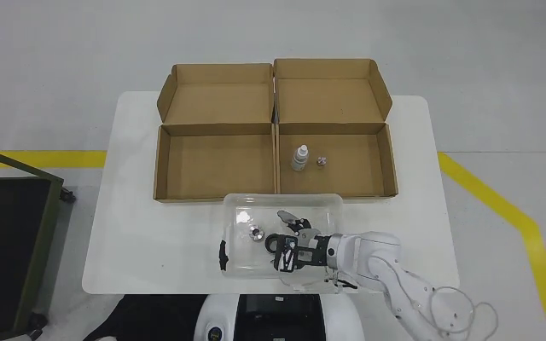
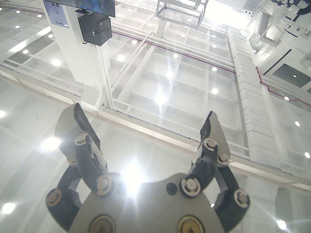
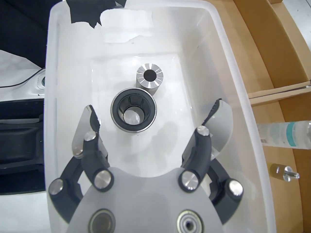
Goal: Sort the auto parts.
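A clear plastic bin [image 1: 281,198] stands at the table's front. Two metal parts lie in it: a black-rimmed hollow sleeve [image 3: 133,112] and, just left of it, a steel cylinder with a slotted face [image 3: 149,78]. In the top view they show as a small cluster [image 1: 253,232]. My right gripper [image 3: 155,115] hangs open inside the bin [image 3: 48,98], its fingertips either side of the sleeve and apart from it. From above, the right gripper [image 1: 280,232] points toward the bin's left end. My left gripper [image 2: 144,111] is open and holds nothing, pointing up at the ceiling.
Two open cardboard boxes sit behind the bin. The left box [image 1: 215,166] has a bare floor. The right box [image 1: 358,166] holds a white bottle [image 1: 299,157] and a small metal part [image 1: 322,160]. Black tape [image 3: 90,7] marks the bin's left rim.
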You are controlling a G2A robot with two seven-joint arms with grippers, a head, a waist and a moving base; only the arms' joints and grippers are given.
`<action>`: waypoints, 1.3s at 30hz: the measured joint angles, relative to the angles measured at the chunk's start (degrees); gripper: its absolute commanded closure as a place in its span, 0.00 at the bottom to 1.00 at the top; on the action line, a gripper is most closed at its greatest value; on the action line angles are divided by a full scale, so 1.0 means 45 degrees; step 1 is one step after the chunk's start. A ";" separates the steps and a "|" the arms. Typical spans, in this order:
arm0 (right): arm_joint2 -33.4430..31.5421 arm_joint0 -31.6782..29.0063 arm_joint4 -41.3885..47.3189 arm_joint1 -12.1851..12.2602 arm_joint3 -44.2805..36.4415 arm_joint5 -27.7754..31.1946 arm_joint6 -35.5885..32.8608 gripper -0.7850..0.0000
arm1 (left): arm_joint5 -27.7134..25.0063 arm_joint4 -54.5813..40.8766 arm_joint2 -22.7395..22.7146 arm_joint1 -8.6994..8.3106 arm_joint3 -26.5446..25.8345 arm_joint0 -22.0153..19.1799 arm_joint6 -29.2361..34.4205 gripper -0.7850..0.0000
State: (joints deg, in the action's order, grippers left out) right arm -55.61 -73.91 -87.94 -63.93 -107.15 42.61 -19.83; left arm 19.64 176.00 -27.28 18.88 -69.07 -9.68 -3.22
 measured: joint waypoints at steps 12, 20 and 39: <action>0.0776 0.0717 0.0295 -0.0216 0.1196 -0.0181 -0.0129 0.60 | 0.0000 0.0000 0.0000 0.0000 0.0000 0.0000 0.0000 0.00; 0.0812 0.0782 0.0409 -0.0211 0.1285 0.0018 -0.0012 0.97 | 0.0000 0.0000 0.0000 0.0000 0.0000 0.0000 0.0000 0.00; -0.1067 0.0091 0.1792 0.0190 0.0005 0.0676 0.0906 1.00 | 0.0000 0.0000 0.0000 0.0000 0.0000 0.0000 0.0000 0.00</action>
State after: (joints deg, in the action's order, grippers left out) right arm -60.41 -73.51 -79.88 -63.07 -107.13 45.65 -15.76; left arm 19.64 176.00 -27.28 18.88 -69.07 -9.68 -3.22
